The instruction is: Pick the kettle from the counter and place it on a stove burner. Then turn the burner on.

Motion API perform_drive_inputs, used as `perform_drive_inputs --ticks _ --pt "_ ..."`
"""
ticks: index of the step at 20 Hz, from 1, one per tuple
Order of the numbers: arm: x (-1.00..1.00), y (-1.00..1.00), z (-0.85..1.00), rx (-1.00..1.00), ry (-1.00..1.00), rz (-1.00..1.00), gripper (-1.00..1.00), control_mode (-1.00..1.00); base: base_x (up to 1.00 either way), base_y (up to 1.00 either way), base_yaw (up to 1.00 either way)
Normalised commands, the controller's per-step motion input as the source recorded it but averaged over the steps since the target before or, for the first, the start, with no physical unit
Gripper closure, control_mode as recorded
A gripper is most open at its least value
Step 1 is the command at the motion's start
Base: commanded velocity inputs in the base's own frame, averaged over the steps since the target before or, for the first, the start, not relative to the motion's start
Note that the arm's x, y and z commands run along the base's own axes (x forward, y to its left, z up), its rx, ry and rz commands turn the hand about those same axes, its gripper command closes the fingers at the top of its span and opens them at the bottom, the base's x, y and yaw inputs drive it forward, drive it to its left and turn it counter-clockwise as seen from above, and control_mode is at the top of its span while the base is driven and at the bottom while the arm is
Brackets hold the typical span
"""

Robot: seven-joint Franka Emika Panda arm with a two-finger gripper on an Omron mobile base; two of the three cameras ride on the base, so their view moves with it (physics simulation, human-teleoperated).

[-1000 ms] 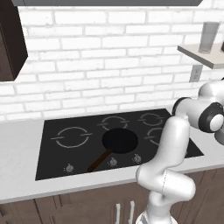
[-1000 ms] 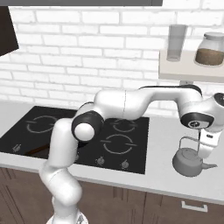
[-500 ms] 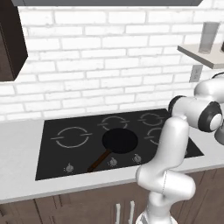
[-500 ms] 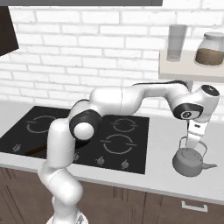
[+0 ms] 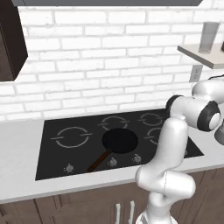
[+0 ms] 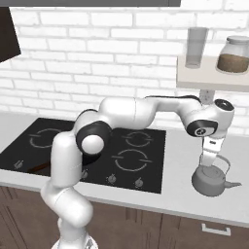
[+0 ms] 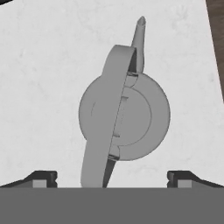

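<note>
Kettle (image 7: 131,116) handle's near end cut off below

Kettle (image 6: 211,181) on counter (image 6: 185,194) right of cooktop (image 6: 97,151), claw (image 6: 210,163) above

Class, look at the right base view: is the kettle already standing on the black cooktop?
No: the kettle stands on the pale counter, to the right of the cooktop, with the gripper just above it.

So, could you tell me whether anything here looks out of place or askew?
Nothing: the frying pan sits on the front middle burner, covering it. The kettle stands upright on the counter, with the open gripper above its handle.
</note>
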Motion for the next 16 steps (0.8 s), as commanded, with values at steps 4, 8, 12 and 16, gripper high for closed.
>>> perform_drive_inputs --ticks 4,8,12,16 --pt "0.1 -0.02 -0.14 -0.01 -0.01 0.0 -1.0 -1.0 0.0 0.0 0.0" --pt "0.22 -0.32 0.0 0.0 -0.03 0.01 -1.0 -1.0 0.0 0.0 0.0" --pt "0.3 -0.28 -0.04 0.0 0.0 0.0 -1.0 -1.0 0.0 0.0 0.0" --pt "0.33 -0.21 -0.01 0.0 0.0 0.0 -1.0 -1.0 0.0 0.0 0.0"
